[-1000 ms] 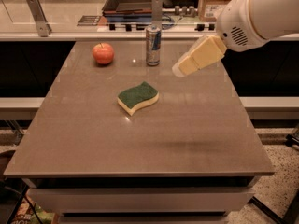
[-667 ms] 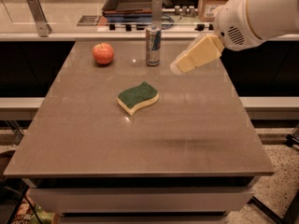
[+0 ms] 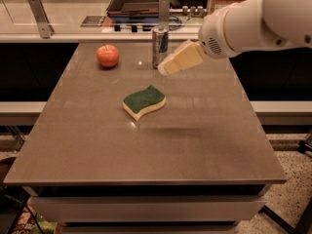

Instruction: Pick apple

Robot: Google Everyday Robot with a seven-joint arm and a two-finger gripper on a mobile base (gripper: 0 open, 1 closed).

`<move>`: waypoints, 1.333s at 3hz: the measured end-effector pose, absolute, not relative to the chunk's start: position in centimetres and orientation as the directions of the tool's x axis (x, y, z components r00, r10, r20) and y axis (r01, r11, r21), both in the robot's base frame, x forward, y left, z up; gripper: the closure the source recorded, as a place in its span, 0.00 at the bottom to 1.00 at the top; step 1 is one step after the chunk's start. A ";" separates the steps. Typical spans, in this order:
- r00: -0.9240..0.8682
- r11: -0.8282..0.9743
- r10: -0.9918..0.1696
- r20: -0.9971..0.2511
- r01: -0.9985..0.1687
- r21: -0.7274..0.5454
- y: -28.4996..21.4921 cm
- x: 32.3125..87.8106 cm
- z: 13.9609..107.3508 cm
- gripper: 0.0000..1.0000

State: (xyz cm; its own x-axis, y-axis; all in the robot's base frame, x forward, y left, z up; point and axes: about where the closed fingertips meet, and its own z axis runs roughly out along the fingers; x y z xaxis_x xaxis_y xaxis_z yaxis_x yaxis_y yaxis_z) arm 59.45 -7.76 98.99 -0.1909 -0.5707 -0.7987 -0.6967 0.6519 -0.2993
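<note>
While looking over the table [image 3: 195, 145], find the apple [image 3: 107, 55] far back at 11 o'clock. Red and round, sitting on the bare top, touching nothing.

Next, spot the can [image 3: 160, 45] at 12 o'clock, standing up straight close to the back edge, to the right of the apple and apart from it.

Now find the gripper [image 3: 165, 69], up in the air at the can's 5 o'clock, tip pointing down and left. Well in front of the can; not touching. Cannot tell how far open, but holding nothing. Joined to a big white arm [image 3: 243, 23] reaching in from 2 o'clock. Well apart from the apple, with only the can close to the way across.

Near the middle of the table, see the sponge [image 3: 144, 101]: green on top, yellow below, wavy, lying flat. At the apple's 5 o'clock and the gripper's 7 o'clock, so off to the side and not blocking.

Behind the table, look for a counter [image 3: 63, 9] with a dark tray [image 3: 139, 1] at 12 o'clock and a metal post [image 3: 41, 16] at 10 o'clock.
</note>
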 end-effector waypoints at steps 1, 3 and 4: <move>-0.175 0.668 -0.521 -0.836 -0.693 -0.271 -5.4 62.9 97.7 0.00; -0.125 0.640 -0.467 -0.876 -0.730 -0.237 -0.1 68.5 96.4 0.00; -0.107 0.604 -0.458 -0.883 -0.766 -0.221 2.7 70.0 95.5 0.00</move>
